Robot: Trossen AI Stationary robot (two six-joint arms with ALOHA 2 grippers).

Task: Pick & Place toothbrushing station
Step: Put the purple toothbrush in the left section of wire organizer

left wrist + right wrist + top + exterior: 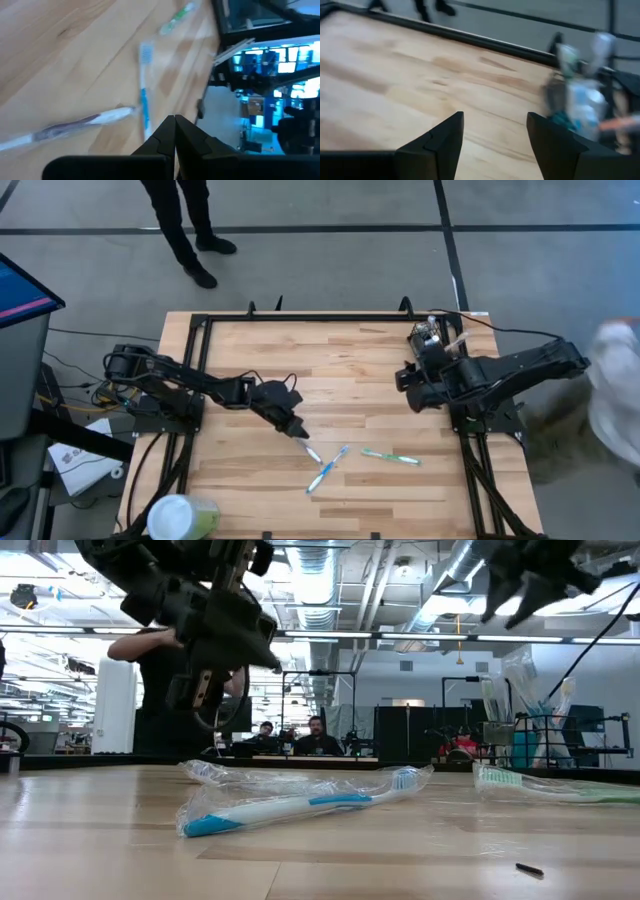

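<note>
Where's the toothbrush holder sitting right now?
In the high view, the toothbrushing station stands at the table's far right corner, just beyond the open right gripper.

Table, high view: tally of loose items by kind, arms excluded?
Toothbrushes: 3 (white toothbrush, blue toothbrush, green toothbrush)
Toothbrushing station: 1
Pale-green cup: 1
Total: 5

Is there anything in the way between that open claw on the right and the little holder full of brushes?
Nothing visible. The right tool hangs open above bare table, with the toothbrushing station just ahead of it near the table's far right corner.
</note>
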